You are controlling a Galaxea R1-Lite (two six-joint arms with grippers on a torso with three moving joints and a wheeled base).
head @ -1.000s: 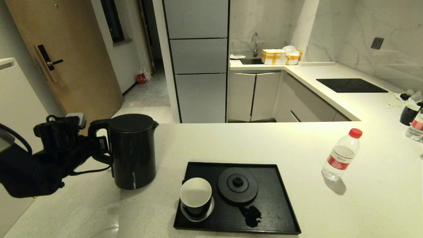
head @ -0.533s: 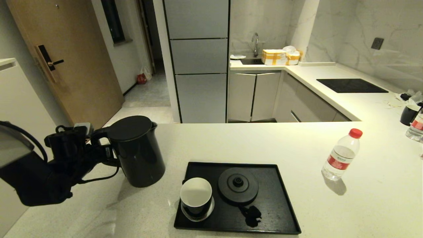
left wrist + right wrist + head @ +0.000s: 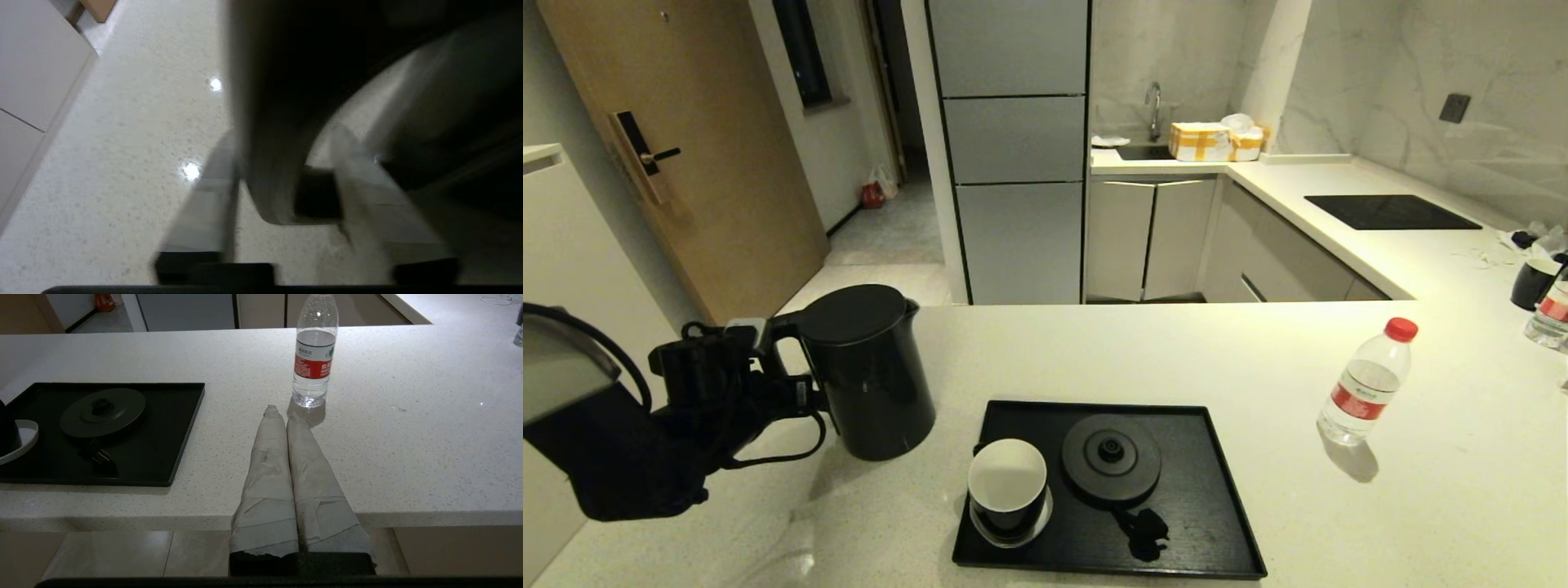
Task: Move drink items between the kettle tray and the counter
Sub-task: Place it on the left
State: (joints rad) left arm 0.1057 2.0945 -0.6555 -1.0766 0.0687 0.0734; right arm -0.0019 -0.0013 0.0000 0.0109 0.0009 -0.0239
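The tall black kettle (image 3: 866, 376) stands upright on the off-white counter (image 3: 1176, 351), left of the black kettle tray (image 3: 1217, 490). My left gripper (image 3: 796, 384) is at its loop handle (image 3: 269, 122). The fingers (image 3: 204, 212) stand open on either side of the handle, with a gap showing on one side. On the tray sit the round base disc (image 3: 1111, 457) and a black cup (image 3: 1006, 486) with a white inside. A clear bottle (image 3: 1364, 384) with a red cap stands on the counter to the right. My right gripper (image 3: 282, 412) is shut and empty, high above the counter's front edge, short of the bottle (image 3: 314, 355).
A loose black plug (image 3: 1145, 529) lies on the tray in front of the disc. A black hob panel (image 3: 1392, 211) is set into the far right worktop. Another dark cup (image 3: 1534, 282) and bottle (image 3: 1552, 314) stand at the far right edge. The counter's back edge runs behind the kettle.
The kettle moved right toward the tray, tilted on the way, and now stands upright on the counter. My left gripper's fingers have spread apart around the handle.
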